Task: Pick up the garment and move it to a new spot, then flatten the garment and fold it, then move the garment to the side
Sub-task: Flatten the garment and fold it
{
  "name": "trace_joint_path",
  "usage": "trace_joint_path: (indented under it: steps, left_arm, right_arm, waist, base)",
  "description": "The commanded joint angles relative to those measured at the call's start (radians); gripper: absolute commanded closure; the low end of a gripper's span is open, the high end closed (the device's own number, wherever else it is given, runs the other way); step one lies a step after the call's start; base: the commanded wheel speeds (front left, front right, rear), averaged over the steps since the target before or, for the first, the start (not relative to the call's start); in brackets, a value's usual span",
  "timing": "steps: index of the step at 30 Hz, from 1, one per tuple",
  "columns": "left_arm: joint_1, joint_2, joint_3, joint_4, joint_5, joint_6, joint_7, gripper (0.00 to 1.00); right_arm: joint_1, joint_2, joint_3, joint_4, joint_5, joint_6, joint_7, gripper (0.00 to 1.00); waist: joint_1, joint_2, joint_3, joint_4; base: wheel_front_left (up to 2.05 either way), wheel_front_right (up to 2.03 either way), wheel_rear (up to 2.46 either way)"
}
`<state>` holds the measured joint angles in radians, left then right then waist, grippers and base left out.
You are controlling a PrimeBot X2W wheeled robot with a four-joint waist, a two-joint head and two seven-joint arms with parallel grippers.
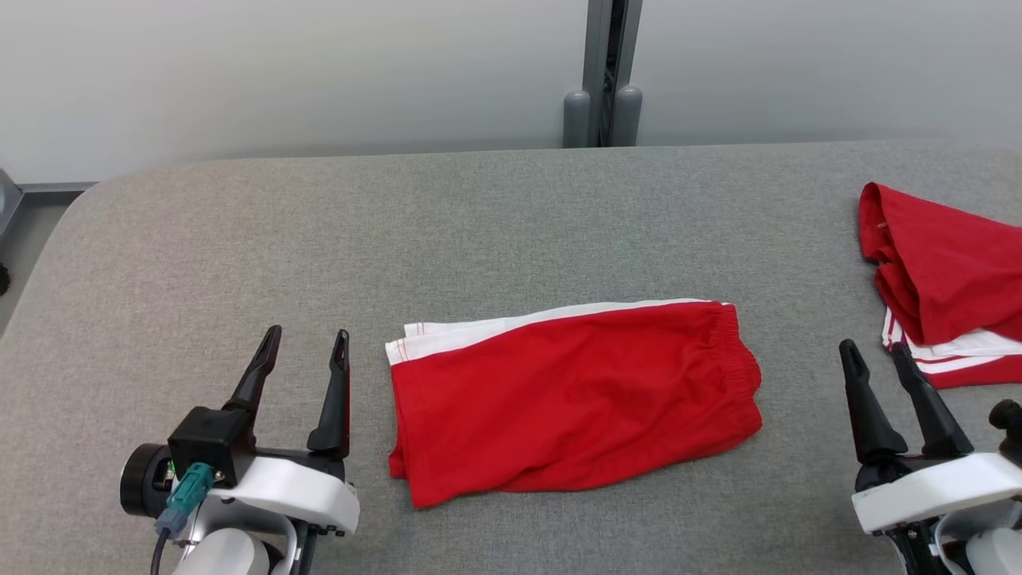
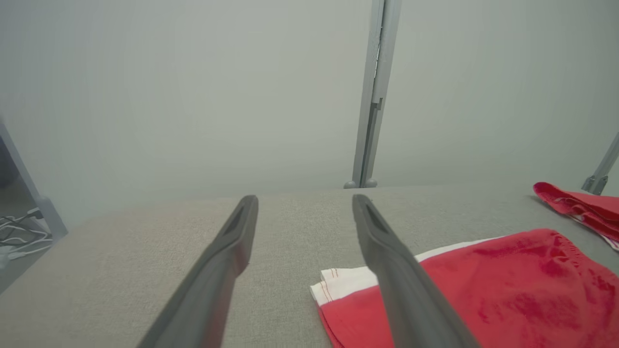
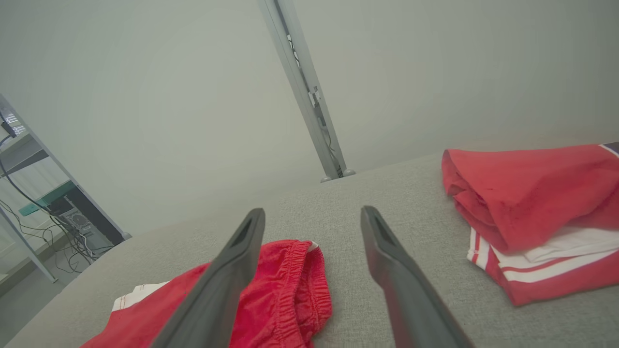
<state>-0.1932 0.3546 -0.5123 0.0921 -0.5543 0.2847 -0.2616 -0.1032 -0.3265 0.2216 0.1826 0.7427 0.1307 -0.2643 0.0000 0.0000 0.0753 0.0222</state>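
Observation:
The garment (image 1: 571,391) is a pair of red shorts with a white side stripe, lying folded flat near the middle of the grey table (image 1: 319,231). Its elastic waistband faces right. My left gripper (image 1: 306,348) stands open just left of its white-edged hem, apart from it. My right gripper (image 1: 874,351) is open to the right of the waistband, with bare table between. The left wrist view has the garment (image 2: 488,290) at lower right behind one finger (image 2: 391,261). In the right wrist view its waistband (image 3: 300,285) lies at lower left.
A second pile of red and white clothing (image 1: 950,279) lies at the table's right edge, close to my right gripper, also visible as the pile (image 3: 537,212). A grey post (image 1: 603,72) rises behind the table's far edge. The table's rounded left corner drops to the floor.

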Motion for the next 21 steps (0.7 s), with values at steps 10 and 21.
trace_joint_path:
  steps: [10, 21]
  left_arm:
    - [-0.011, -0.047, 0.042, 0.029, 0.035, -0.063, -0.004, 0.00]
    - [-0.012, -0.080, 0.069, 0.048, 0.053, -0.097, -0.004, 0.00]
  right_arm:
    - [-0.154, 0.036, 0.098, 0.258, 0.106, 0.000, 0.067, 0.00]
    - [-0.300, 0.026, 0.216, 0.544, 0.204, 0.000, 0.096, 0.00]
  waist:
    - [0.0000, 0.0000, 0.029, 0.046]
    - [0.0000, 0.0000, 0.046, 0.134]
  base:
    - [0.00, 0.00, 0.00]
    - [0.00, 0.00, 0.00]
